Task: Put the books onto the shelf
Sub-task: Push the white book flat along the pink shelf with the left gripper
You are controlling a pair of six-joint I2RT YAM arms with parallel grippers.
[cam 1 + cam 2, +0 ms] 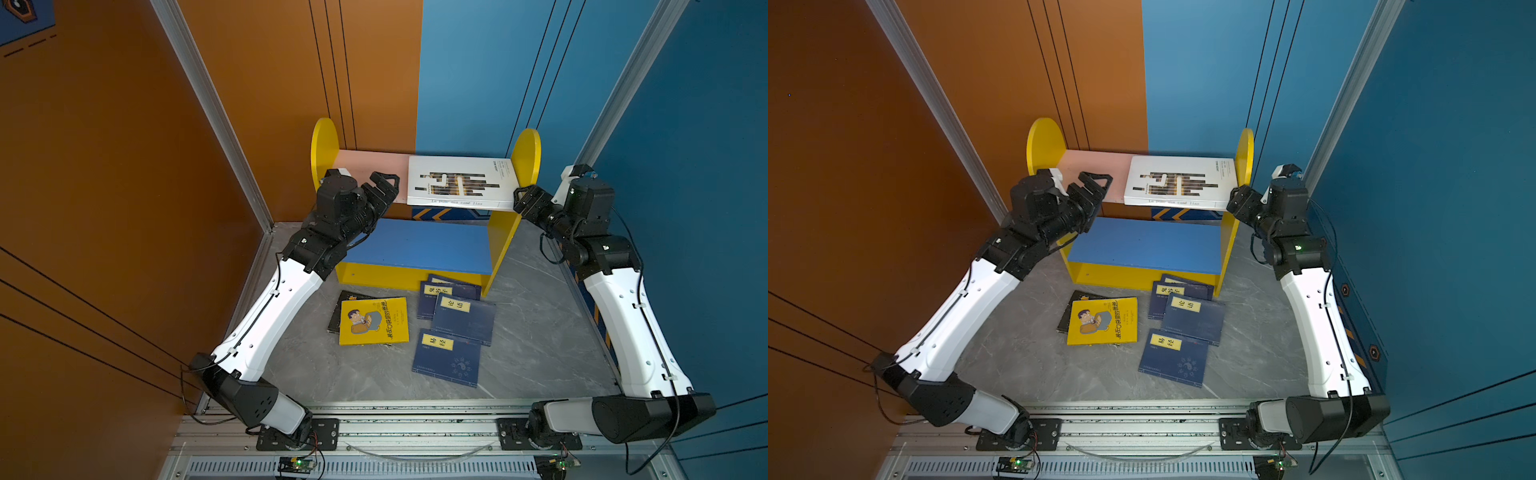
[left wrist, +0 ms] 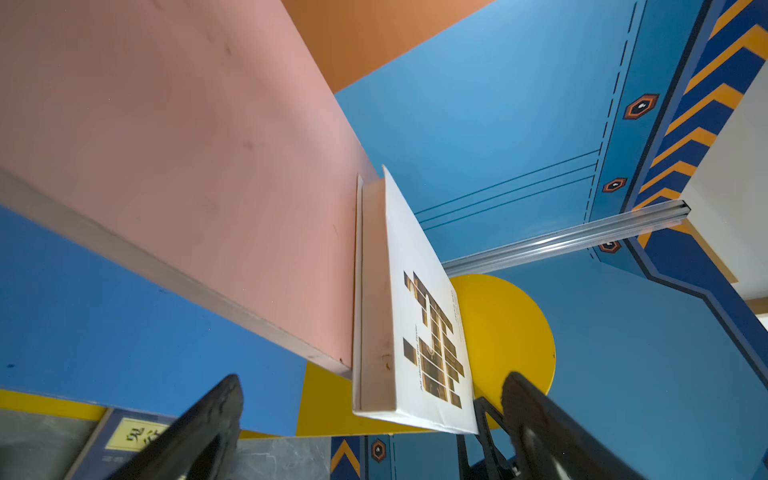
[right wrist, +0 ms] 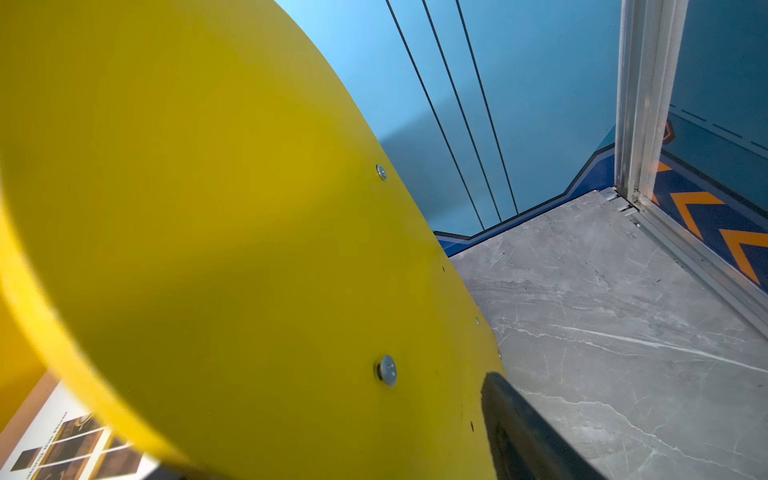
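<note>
Lying flat and cover-up on the pink upper board point(image 1: 372, 168) of the shelf point(image 1: 415, 245), one white book point(image 1: 461, 180) sits at the right end, just beside the right side panel point(image 1: 527, 153). Its long axis runs along the board, and its spine faces forward with print that seems to read "La Dame aux camélias". Its front edge juts slightly past the board's. The left gripper point(image 1: 392, 189) hangs just left of the book, its fingers point(image 2: 199, 432) spread wide with nothing between them. The right gripper point(image 1: 518, 200) is at the panel's front edge. Only one finger point(image 3: 523, 428) shows, outside the panel, so whether it grips anything cannot be told. On the grey table point(image 1: 540, 332) lie six more books. One yellow book point(image 1: 373, 321) with a cartoon man covers one black book point(image 1: 337, 309). Four navy ones carry yellow labels: the 论语 book point(image 1: 463, 320), the 易经 book point(image 1: 446, 359), the half-covered 鬼谷 book point(image 1: 427, 301) and one mostly hidden behind it.
</note>
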